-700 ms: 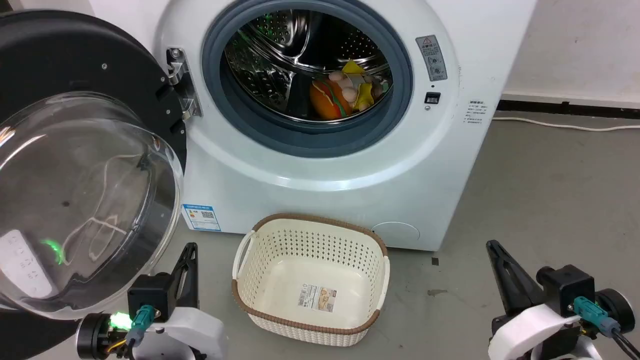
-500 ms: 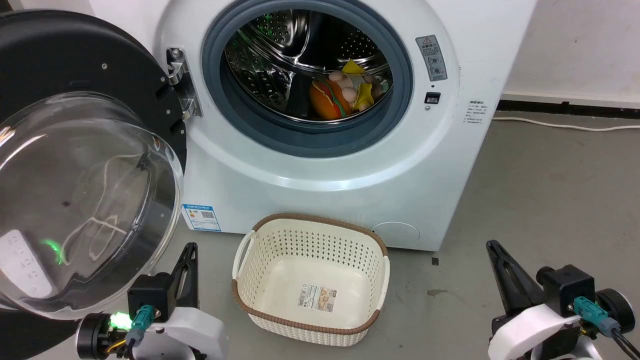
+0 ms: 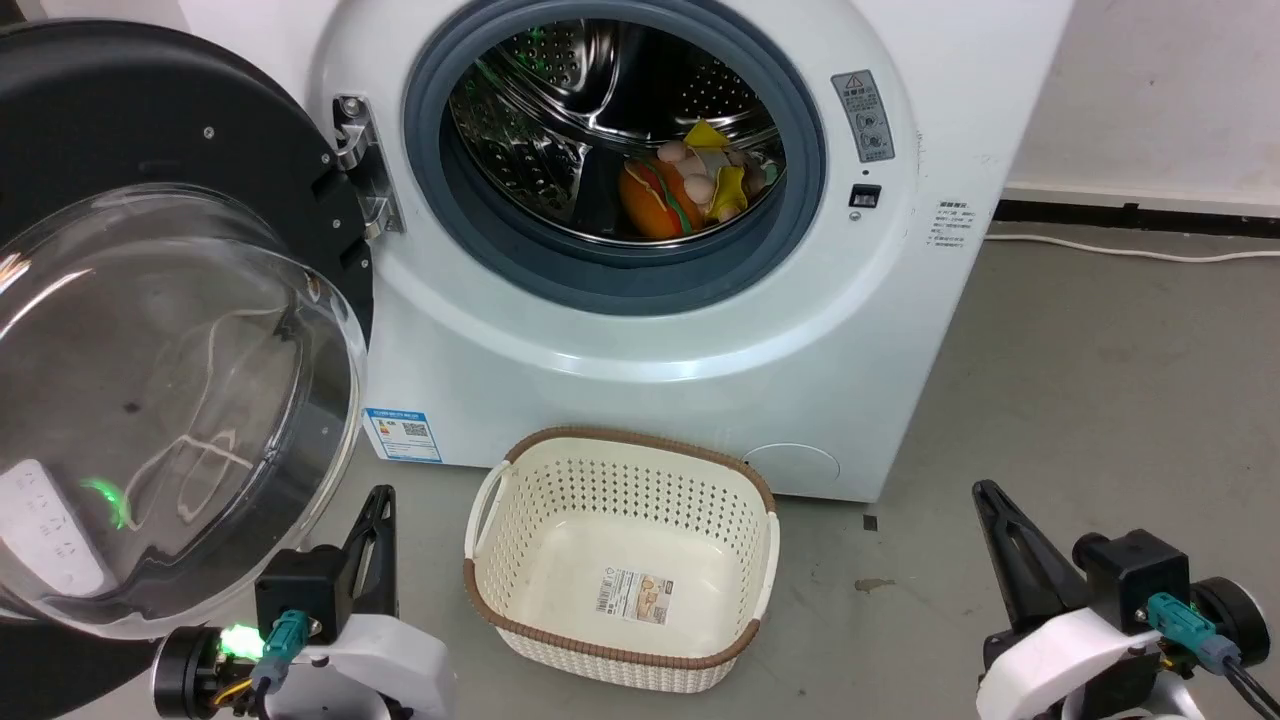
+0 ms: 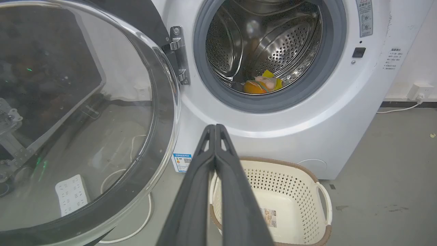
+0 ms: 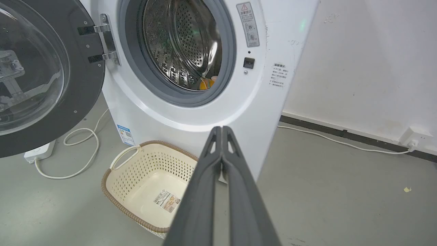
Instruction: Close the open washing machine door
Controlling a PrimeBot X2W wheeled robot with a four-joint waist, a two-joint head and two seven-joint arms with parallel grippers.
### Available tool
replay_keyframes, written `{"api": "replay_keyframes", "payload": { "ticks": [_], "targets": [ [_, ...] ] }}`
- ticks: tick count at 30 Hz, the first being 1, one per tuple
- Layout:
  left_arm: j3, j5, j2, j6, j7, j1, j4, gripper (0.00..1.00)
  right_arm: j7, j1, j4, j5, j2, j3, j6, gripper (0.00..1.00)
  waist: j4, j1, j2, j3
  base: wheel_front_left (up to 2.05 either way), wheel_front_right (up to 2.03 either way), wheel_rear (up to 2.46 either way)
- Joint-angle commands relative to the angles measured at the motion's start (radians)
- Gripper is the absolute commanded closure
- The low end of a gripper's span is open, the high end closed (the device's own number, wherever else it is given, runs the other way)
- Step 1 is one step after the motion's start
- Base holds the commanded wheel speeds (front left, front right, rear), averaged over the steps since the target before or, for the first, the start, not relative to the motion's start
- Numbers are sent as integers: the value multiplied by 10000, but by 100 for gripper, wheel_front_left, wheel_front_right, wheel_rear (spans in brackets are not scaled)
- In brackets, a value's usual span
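Head view: the washing machine door (image 3: 150,110) hangs swung wide open at the left, hinged to the washing machine (image 3: 640,360), its glass bowl (image 3: 170,400) bulging toward us. Inside the steel drum (image 3: 560,110), orange and yellow soft toys (image 3: 680,190) lie at the bottom. On the floor (image 3: 1100,400), just in front of the machine, sits a cream basket (image 3: 640,438) with a label (image 3: 635,595) on its bottom. The left tool (image 3: 383,495) shows low left beneath the glass and the right tool (image 3: 985,490) low right, both apart from the door.

Left wrist view: the left tool's fingers (image 4: 201,191) are pressed flat together, gripping nothing, pointing at the machine's front above the basket. Through the glass a white power strip (image 4: 71,194) lies on the floor, far sharper here than from the head.

Right wrist view: the right tool is closed tip to tip, gripping nothing either. This angle adds a wall socket (image 5: 411,136) at far right.
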Motion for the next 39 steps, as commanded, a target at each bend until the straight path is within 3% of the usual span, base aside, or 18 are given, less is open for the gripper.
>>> {"api": "replay_keyframes", "payload": {
  "ticks": [1, 25, 26, 39],
  "targets": [
    [5, 28, 2, 20, 3, 139, -43, 100, 9, 179, -53, -49, 47, 1, 8, 100, 0, 0, -1, 0, 0, 0, 0],
    [5, 28, 2, 20, 3, 139, -43, 100, 9, 179, -53, -49, 47, 1, 8, 100, 0, 0, -1, 0, 0, 0, 0],
    [4, 0, 0, 0, 0, 0, 0, 0, 0, 0, 0, 0, 0, 4, 0, 0, 0, 0, -1, 0, 0, 0, 0],
    [-58, -99, 0, 37, -189, 26, -30, 0, -189, -2, 28, 303, 2, -94, 1, 0, -11, 0, -1, 22, 0, 0, 0]
  ]
}}
